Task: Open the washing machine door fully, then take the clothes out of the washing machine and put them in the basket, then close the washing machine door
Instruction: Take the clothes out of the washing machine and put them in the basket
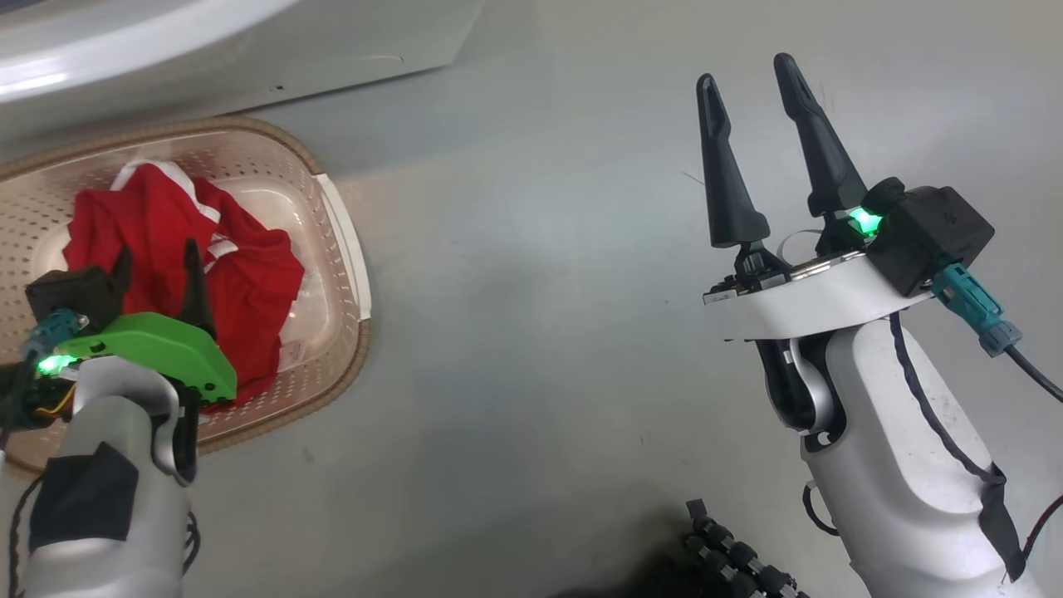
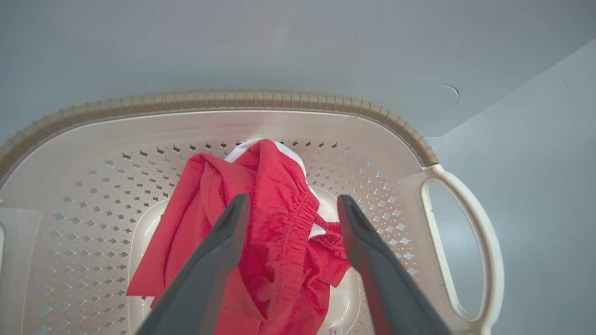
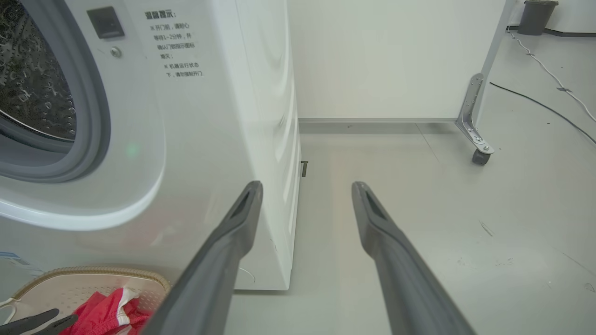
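Grey floor (image 1: 540, 332) runs under everything. At the left, the basket (image 1: 345, 249) sits just in front of the washing machine (image 1: 166, 50), with the red clothes (image 1: 249, 282) heaped inside it. The left gripper (image 1: 159, 249) hangs over that heap, its fingers spread apart with nothing clamped between them. Toward the right, the right gripper (image 1: 745, 70) hovers above the floor, fingers wide apart and empty.

My left pincer (image 2: 293, 201) hangs, its dark fingers (image 2: 205, 274) spread apart, over crumpled bright red fabric clothes (image 2: 274, 260) with white trim, lying in a cream perforated plastic basket (image 2: 233, 100) with a brown woven-look rim.
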Available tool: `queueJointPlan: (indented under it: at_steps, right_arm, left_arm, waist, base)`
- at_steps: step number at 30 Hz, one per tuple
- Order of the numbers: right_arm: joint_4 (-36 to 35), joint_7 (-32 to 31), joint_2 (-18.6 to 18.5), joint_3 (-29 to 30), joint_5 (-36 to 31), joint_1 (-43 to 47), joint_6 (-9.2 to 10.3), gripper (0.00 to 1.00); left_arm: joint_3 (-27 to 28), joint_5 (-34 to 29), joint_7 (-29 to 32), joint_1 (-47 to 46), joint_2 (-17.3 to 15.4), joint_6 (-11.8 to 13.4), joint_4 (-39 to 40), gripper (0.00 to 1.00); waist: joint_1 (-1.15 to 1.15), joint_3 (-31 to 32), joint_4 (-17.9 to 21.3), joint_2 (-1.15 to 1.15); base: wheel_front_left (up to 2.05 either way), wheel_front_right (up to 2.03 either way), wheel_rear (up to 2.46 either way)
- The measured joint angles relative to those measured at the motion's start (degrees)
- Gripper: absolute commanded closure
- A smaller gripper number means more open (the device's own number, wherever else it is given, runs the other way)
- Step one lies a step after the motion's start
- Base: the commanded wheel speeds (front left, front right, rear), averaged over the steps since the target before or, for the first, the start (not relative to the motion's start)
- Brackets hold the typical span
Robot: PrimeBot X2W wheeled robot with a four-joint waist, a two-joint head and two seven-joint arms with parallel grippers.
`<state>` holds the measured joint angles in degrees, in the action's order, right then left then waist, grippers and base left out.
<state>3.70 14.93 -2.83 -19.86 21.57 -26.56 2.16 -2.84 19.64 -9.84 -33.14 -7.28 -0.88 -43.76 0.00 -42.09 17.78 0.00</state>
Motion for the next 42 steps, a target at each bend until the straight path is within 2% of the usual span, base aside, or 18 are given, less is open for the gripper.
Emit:
queueJointPlan:
  at_steps: [7,23,29,42]
  right_arm:
    - [2.18,0.0,-0.01,2.01,-1.82,0.15,-0.07,0.0]
    - [6.73,0.0,-1.03,6.41,-4.81,5.2,-1.1,0.0]
    - [8.68,-0.01,-1.1,6.84,-5.13,8.06,-1.68,0.0]
    - [10.29,-0.01,-0.93,7.48,-5.45,13.79,-2.6,0.0]
  left_arm:
    - [-0.79,-0.02,-3.45,-0.02,2.66,-1.37,0.64,0.0]
    - [-2.47,-1.81,-4.6,0.41,3.83,-2.02,9.24,0.0]
    - [-2.47,-3.61,-4.6,3.21,3.94,-2.01,14.77,0.0]
    - [-3.61,-5.23,-4.6,12.95,4.02,-1.65,20.89,0.0]
  waist:
    - [0.0,3.41,-2.26,0.0]
    - [0.0,13.34,-8.6,0.0]
    - [0.0,18.25,-10.76,0.0]
    - [0.0,28.3,-14.1,0.0]
  base:
    - [0.0,0.0,0.0]
    - [0.0,0.0,0.0]
    - [0.0,0.0,0.0]
    - [0.0,0.0,0.0]
